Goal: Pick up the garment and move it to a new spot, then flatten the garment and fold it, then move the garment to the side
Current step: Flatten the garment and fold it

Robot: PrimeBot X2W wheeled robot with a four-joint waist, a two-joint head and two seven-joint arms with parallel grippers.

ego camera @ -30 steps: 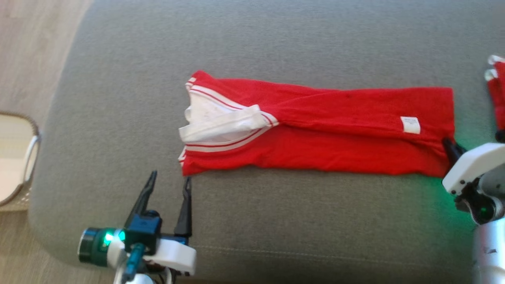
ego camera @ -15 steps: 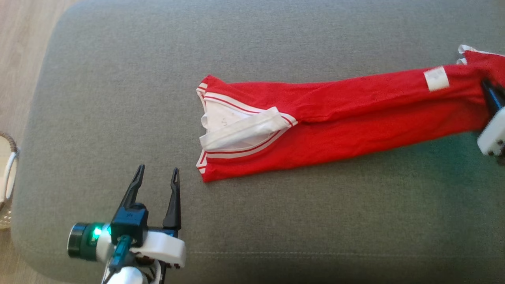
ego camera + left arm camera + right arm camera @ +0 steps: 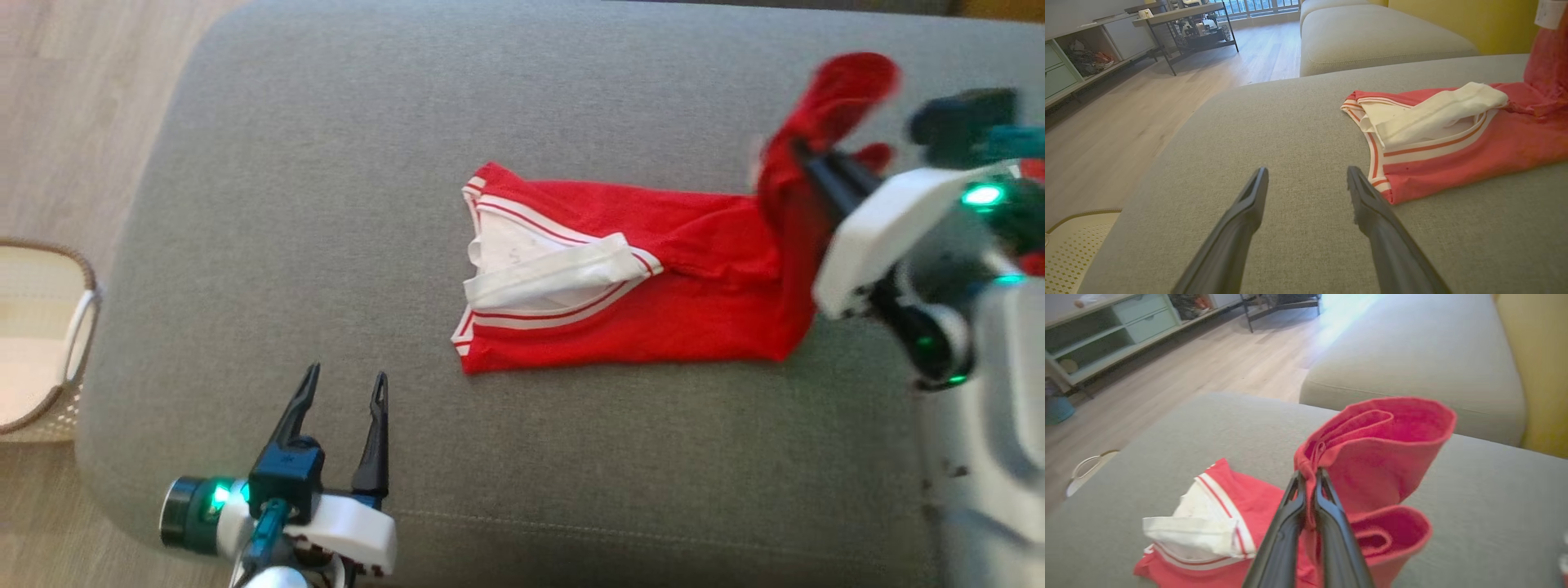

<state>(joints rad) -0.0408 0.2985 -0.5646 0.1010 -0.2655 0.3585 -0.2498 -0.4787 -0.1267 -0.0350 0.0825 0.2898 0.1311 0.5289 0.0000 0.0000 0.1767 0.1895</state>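
Nearest me, the left gripper (image 3: 347,374) hovers low over the grey cushion (image 3: 571,474). Its jaws are wide apart and hold nothing. The fingertips sit just short of the striped corner of the red garment (image 3: 653,327). Off the cushion's left edge I note a pale basket (image 3: 57,249) on the wooden floor (image 3: 65,106).

The garment lies mid-cushion, folded lengthwise, with its white-striped end toward the left and a white band turned over on top. Its right end is raised off the cushion and curls over. The right gripper (image 3: 1309,474) has its jaws clamped on that lifted edge, the cloth pinched between the fingers.

Beyond, the wrist views show a second grey cushion (image 3: 1372,36) standing apart, with a yellow wall (image 3: 1474,20) behind it.
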